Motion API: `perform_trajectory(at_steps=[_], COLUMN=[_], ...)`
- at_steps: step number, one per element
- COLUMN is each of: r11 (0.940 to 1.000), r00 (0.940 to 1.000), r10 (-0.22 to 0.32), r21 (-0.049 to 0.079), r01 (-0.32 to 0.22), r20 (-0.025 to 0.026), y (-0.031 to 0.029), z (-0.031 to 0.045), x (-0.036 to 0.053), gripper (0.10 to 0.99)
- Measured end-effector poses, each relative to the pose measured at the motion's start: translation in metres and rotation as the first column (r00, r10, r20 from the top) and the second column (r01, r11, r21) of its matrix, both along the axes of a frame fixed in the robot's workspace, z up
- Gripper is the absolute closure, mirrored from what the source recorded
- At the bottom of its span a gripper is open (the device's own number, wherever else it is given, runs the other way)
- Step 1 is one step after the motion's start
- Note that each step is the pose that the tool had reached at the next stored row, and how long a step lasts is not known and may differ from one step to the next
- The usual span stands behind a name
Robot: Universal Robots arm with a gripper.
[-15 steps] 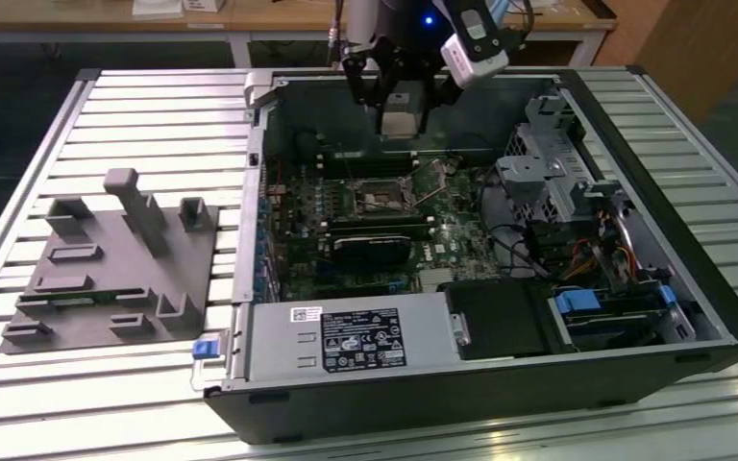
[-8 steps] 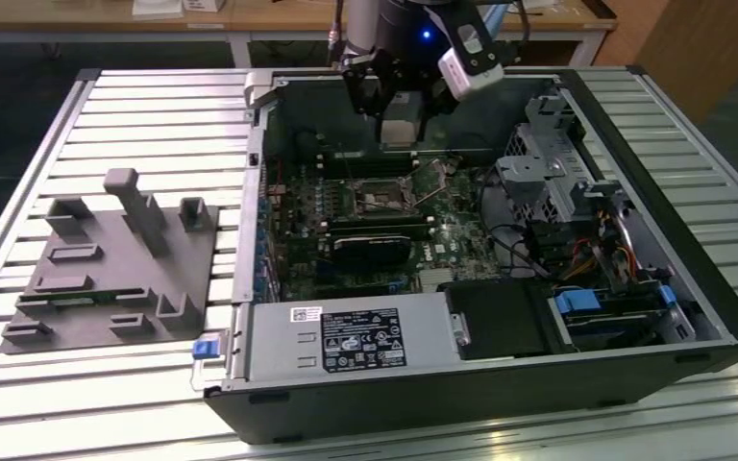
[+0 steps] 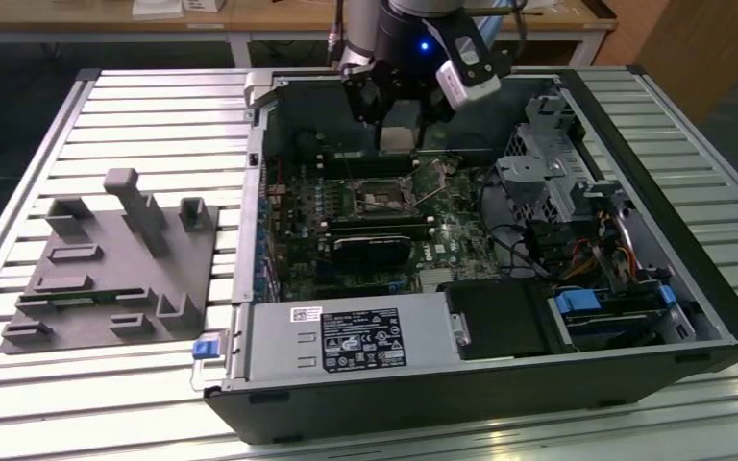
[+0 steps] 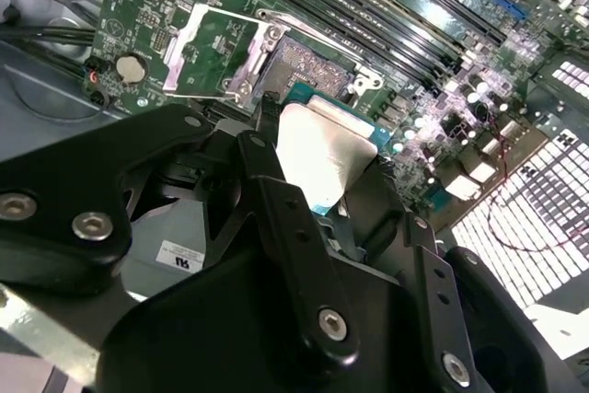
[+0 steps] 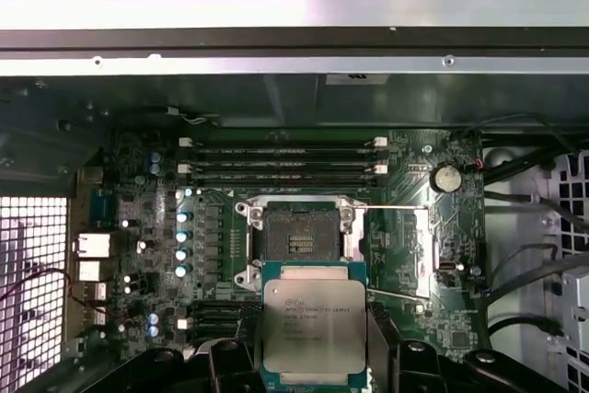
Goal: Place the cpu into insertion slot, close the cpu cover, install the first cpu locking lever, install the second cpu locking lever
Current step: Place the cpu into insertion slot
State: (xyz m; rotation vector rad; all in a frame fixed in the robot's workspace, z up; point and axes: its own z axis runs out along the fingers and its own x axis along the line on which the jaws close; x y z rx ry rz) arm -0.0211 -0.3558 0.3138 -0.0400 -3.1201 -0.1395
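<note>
Your gripper (image 3: 398, 123) is gripping the cpu (image 5: 313, 329) by two opposite edges, fingers closed in on it. It is hanging above the board (image 5: 433, 319), close to the slot (image 5: 299, 236) and not yet in it. The slot is lying bare near the board's middle, with the cover (image 4: 207, 52) standing swung open beside it.
</note>
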Motion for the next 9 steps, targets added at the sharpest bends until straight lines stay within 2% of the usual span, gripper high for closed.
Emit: perform_trajectory(at_steps=[9], r11=[1.0000], r00=[1.0000], r10=[0.000], r21=[0.000], r01=[0.000], r20=[0.0000], y=[0.0000], z=[-0.0110], x=[0.0000], gripper=[0.549])
